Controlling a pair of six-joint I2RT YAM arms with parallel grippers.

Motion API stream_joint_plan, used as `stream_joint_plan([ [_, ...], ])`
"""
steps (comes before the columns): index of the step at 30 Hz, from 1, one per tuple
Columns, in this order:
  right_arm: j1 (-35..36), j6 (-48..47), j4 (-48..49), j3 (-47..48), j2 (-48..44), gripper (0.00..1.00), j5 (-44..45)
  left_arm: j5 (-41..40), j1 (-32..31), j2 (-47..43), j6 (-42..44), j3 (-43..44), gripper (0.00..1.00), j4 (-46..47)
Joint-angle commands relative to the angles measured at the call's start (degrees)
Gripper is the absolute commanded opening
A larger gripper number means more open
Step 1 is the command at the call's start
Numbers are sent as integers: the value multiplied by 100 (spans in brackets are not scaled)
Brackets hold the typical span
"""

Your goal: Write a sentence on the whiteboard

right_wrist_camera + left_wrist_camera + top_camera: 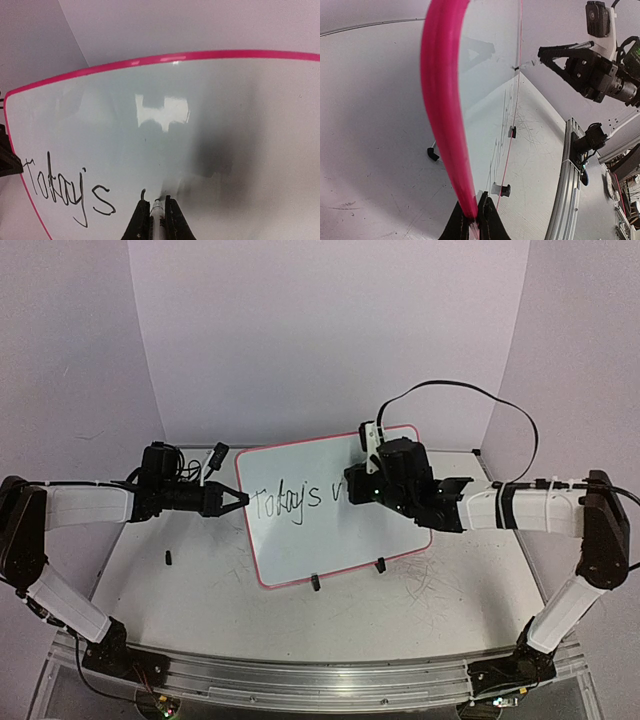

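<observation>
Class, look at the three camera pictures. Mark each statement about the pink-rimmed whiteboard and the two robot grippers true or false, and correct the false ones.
1. The left gripper is shut on the pink rim of the large white rectangular whiteboard. True.
2. The whiteboard lies flat on its back. False: it stands on edge on two small black clip feet.
3. The right gripper holds a slim pale marker with its tip at the board. True.
4. The black handwritten sentence is finished. False: only "Today's" and one further stroke show.
</observation>
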Motion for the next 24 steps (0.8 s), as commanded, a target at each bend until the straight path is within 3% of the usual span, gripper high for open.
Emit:
stream_joint_plan([
  [1,-122,-147,36,370,96,0,342,-897,-16,200,362,138,0,-336],
  [7,-123,-198,11,416,197,0,111,-883,-15,242,373,150,0,-337],
  [24,188,135,-175,-733,-211,0,-67,-914,-15,234,376,146,0,-332],
])
